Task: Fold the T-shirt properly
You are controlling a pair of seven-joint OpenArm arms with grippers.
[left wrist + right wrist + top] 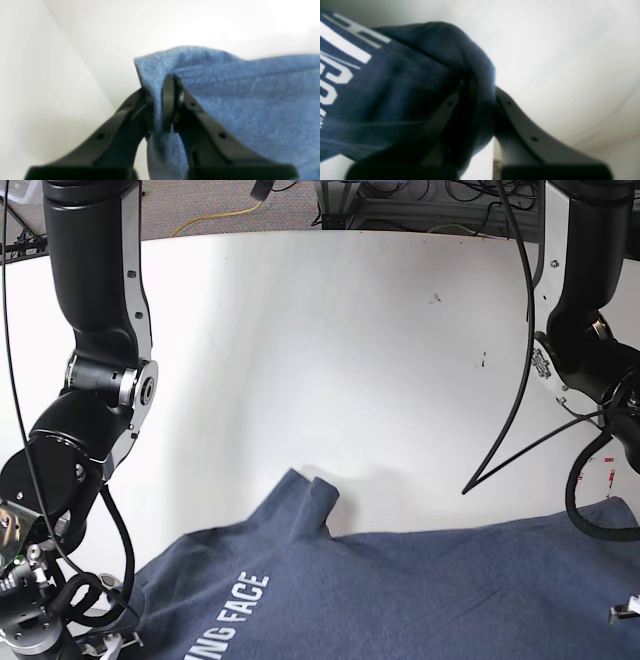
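On the left side of the base view stands the arm with the right wrist camera [95, 380], its black and silver joints dropping toward the lower corner of the picture, where its tool passes out of sight. The right wrist view shows that right tool [480, 100] close up: both fingers are clenched on a bunched fold of the T-shirt [395, 82], dark cloth wrapping over and between the fingertips. White block lettering [337, 50] runs across the fabric at the left of that view, too blurred and too cropped to read there.

Across the middle of the base view, the T-shirt [400, 590] lies along the near part of the white bench [340, 350], spreading from the lower left to the right edge. A short sleeve or folded flap [310, 495] sticks up toward the far side, casting a soft shadow on the bench. The word "FACE" and the tail of another word [235, 615] show in white, running diagonally near the bottom edge.

On the right of the base view is the arm with the left wrist camera [580, 330], with black cables [520, 360] looping down beside it; its tool is outside that picture. The left wrist view shows the left tool [160, 105] clenched on an edge of the T-shirt [250, 100], which looks a lighter blue here, a thin fold pinched between the black fingers and hanging down below them.
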